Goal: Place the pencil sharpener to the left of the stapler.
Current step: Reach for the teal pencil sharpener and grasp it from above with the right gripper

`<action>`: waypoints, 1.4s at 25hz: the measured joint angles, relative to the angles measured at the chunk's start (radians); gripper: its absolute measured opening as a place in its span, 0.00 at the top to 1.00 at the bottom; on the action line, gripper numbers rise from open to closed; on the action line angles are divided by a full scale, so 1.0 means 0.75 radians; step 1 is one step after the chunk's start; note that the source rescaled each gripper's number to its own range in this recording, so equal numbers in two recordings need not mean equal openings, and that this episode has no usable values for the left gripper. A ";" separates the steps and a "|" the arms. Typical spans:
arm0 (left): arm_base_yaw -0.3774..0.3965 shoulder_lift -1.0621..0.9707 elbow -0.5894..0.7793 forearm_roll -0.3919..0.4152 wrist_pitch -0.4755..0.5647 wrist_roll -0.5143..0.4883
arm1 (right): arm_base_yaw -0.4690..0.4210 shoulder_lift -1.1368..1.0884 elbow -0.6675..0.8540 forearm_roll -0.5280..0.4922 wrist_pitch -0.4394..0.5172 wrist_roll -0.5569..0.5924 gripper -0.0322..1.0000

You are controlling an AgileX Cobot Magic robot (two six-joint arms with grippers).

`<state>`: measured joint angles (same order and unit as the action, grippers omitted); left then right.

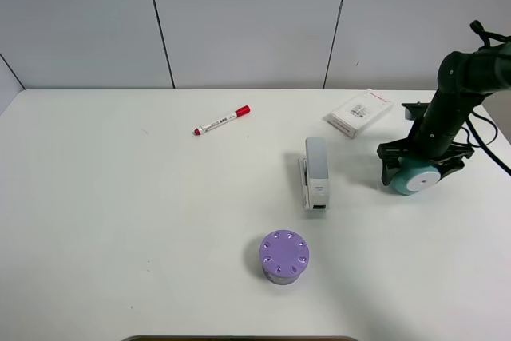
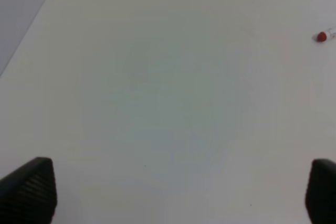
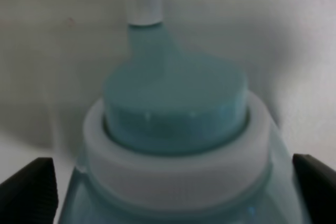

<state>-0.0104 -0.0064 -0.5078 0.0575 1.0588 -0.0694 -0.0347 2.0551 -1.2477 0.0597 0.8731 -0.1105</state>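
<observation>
Teal plastic marks the pencil sharpener (image 1: 415, 176) in the high view. It sits between the stapler (image 1: 316, 172) and the right edge of the tabletop (image 1: 120, 213), so it is on the wrong side for the task. The right gripper (image 1: 421, 167) straddles it from above with a finger on either flank, probably set there for a lift across the stapler. The sharpener's white round face tips toward the near edge, so its barrel axis seems to run roughly far to near. The stapler's long axis also lies far to near. A red-capped marker (image 1: 222, 120) and a white box (image 1: 359, 113) lie nearer the far edge, and a purple cylinder (image 1: 284, 257) stands nearer the near edge.

The left wrist view shows the left gripper (image 2: 173, 198) with jaws wide and nothing between them, over bare tabletop well away from the work.

The right wrist view is filled by the sharpener (image 3: 176, 129), its white knob pointing away from the camera. The right gripper's (image 3: 173, 192) jaws stand wide at either side. Contact with the body cannot be told.
</observation>
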 joint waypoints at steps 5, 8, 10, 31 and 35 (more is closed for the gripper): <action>0.000 0.000 0.000 0.000 0.000 0.000 | 0.000 0.018 -0.004 0.010 0.001 -0.001 0.23; 0.000 0.000 0.000 0.000 0.000 0.000 | 0.000 0.018 -0.004 0.010 0.001 -0.001 0.45; 0.000 0.000 0.000 0.000 0.000 0.000 | 0.000 0.018 -0.004 0.010 0.001 -0.001 0.60; 0.000 0.000 0.000 0.000 0.000 0.000 | -0.004 0.018 -0.004 -0.002 0.000 -0.001 0.97; 0.000 0.000 0.000 0.000 0.000 0.000 | -0.004 0.018 -0.004 -0.002 0.000 0.000 0.97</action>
<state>-0.0104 -0.0064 -0.5078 0.0575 1.0588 -0.0694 -0.0379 2.0685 -1.2507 0.0584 0.8732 -0.1107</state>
